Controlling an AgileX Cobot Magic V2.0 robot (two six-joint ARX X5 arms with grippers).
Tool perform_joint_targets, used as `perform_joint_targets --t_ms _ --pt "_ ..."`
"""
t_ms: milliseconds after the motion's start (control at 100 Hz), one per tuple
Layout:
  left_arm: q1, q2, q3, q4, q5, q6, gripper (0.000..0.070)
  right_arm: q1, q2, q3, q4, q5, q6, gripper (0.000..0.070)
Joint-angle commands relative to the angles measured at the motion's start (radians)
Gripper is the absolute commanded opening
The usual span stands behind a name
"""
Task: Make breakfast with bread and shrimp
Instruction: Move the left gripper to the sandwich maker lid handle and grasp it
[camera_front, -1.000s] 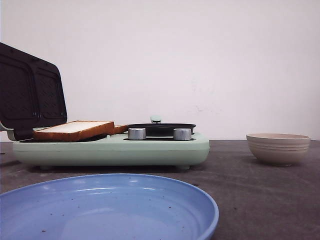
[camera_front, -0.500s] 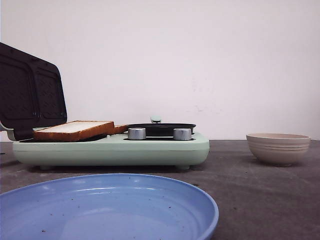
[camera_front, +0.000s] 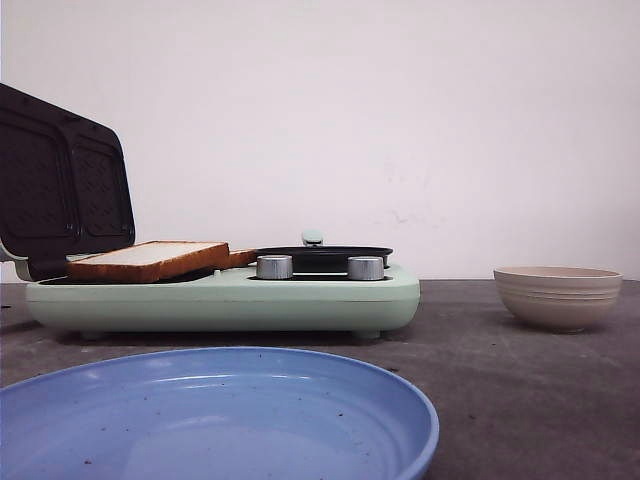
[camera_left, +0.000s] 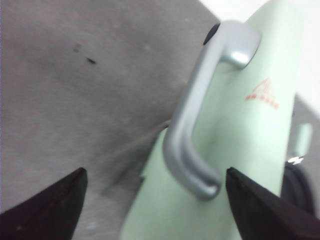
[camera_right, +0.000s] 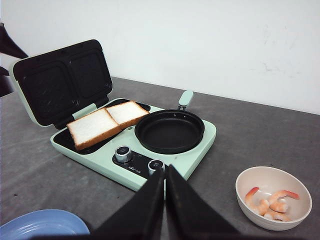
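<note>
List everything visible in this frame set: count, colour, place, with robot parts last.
bread: two, white with brown crust, side by side on the maker's sandwich plate
shrimp: several, pink-orange, in the bowl
breakfast maker: one, mint green, lid open, table centre-left
frying pan: one, black, empty, on the maker
bowl: one, beige, right of the maker
plate: one, blue, nearest the front camera
table: one, dark grey
left gripper: open, by the lid handle
right gripper: shut

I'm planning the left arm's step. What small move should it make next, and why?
Probably ease the open left gripper forward around the lid handle and close, since both bread slices already lie on the grill plate under the raised lid.
</note>
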Motion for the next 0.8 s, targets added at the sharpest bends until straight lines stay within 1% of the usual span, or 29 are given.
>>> perform_joint_targets --t_ms 0,150,350,430,490,590,790 --pt "0.005 0.017 0.028 0.024 0.027 -0.059 0.0516 0.003 0.002 0.004 0.010 0.001 0.003 0.0000" --pt "0.021 0.042 0.028 0.068 0.035 -0.097 0.0511 0.003 0.002 0.004 0.009 0.001 0.003 0.0000" --pt "0.037 0.086 0.028 0.124 0.093 -0.179 0.0507 0.003 0.003 0.004 0.007 0.008 0.005 0.0000" --pt "0.038 0.103 0.028 0.130 0.108 -0.181 0.0493 0.003 0.003 0.004 0.005 0.008 0.005 0.0000" --pt "0.038 0.118 0.028 0.131 0.129 -0.181 0.0461 0.003 0.004 0.004 0.003 0.008 0.005 0.0000" --pt "0.034 0.143 0.028 0.134 0.163 -0.181 0.0461 0.003 0.004 0.004 0.003 0.010 0.007 0.0000" --pt "0.034 0.165 0.028 0.148 0.161 -0.177 0.0461 0.003 0.004 0.004 -0.001 0.016 0.011 0.0000"
